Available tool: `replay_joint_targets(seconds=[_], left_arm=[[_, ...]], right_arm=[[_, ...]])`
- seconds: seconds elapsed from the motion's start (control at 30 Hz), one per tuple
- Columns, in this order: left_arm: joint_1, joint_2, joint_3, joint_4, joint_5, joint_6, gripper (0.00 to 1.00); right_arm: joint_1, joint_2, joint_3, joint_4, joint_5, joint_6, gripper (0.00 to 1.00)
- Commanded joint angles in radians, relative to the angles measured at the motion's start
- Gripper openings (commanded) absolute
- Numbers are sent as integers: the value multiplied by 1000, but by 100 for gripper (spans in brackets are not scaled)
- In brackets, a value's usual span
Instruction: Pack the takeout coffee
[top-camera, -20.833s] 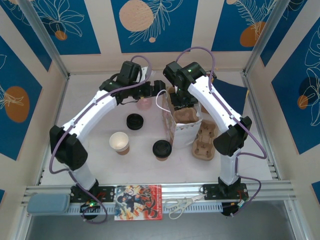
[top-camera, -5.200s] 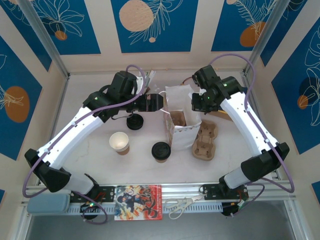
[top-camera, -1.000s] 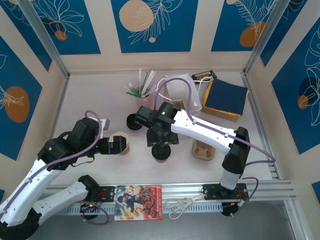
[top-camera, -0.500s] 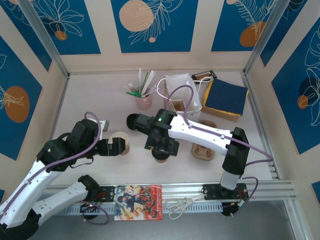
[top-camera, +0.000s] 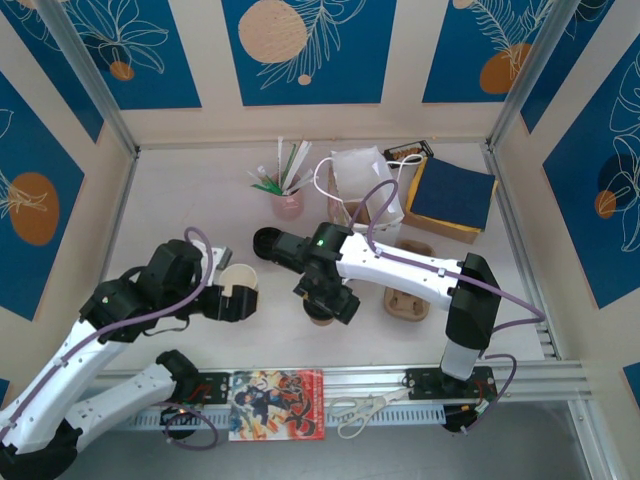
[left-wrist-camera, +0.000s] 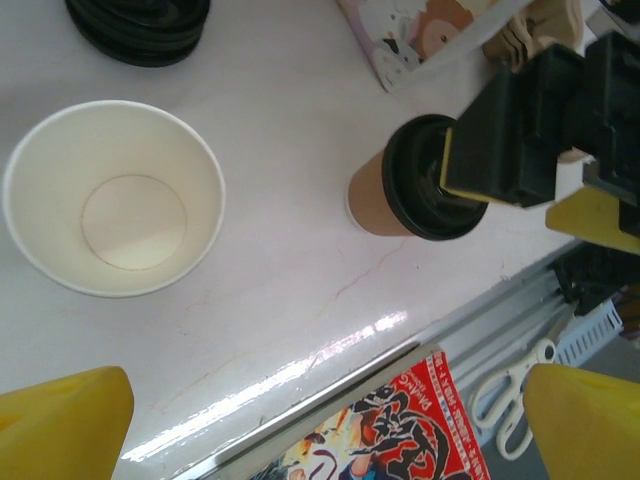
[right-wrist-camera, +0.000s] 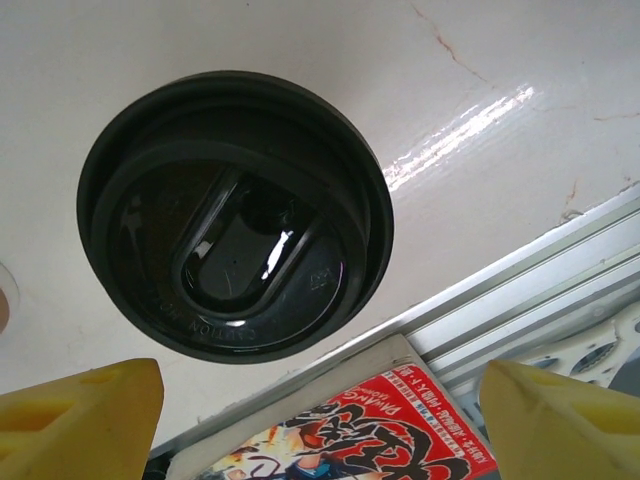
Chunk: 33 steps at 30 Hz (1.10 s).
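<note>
- The takeout coffee (left-wrist-camera: 113, 197) is standing upright on the white table (left-wrist-camera: 290, 90), mouth open, showing its pale floor; it is sitting to the left of the lidded cup (left-wrist-camera: 410, 185), apart from it.
- The left gripper (left-wrist-camera: 325, 425) is hovering over the takeout coffee with jaws spread wide, gripping nothing; in the left wrist view the cup is lying ahead of the yellow fingertips (left-wrist-camera: 62, 420), nearer the one at the view's left edge, and not between them; no contact is showing.
- From above, the left gripper (top-camera: 232, 298) is sitting on the near side of the takeout coffee (top-camera: 238, 276), overlapping its near rim.
- The right gripper (right-wrist-camera: 320, 420) is hanging right over the lidded cup, jaws open; the black lid (right-wrist-camera: 235, 215) is lying ahead of its own yellow fingertips (right-wrist-camera: 80, 415), which are standing wider than the lid and clear of it.
- A stack of black lids (top-camera: 268, 241) is resting behind the lidded cup and a little to its left; a white paper bag (top-camera: 360, 185) is standing farther behind it; a cardboard cup carrier (top-camera: 408, 300) is lying just to its right.
- A comic (top-camera: 277, 403) and scissors (top-camera: 360, 408) are lying on the near side of the lidded cup, down on the rail.
</note>
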Motion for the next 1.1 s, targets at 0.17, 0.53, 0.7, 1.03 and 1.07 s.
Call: replay_joint_targets(seconds=[0.17, 0.53, 0.7, 1.03, 1.07], left_arm=[[8, -22, -31, 34, 35, 91, 100], [8, 18, -18, 66, -41, 73, 100], [8, 35, -22, 84, -61, 59, 100], [8, 55, -19, 104, -78, 48, 100], [8, 56, -18, 105, -78, 48, 100]], right_arm=[[-14, 6, 21, 1, -26, 68, 83], [-24, 40, 59, 2, -34, 61, 83], [-30, 50, 70, -3, -40, 51, 83], [-40, 60, 66, 7, -58, 35, 84], [-42, 61, 67, 5, -59, 35, 84]])
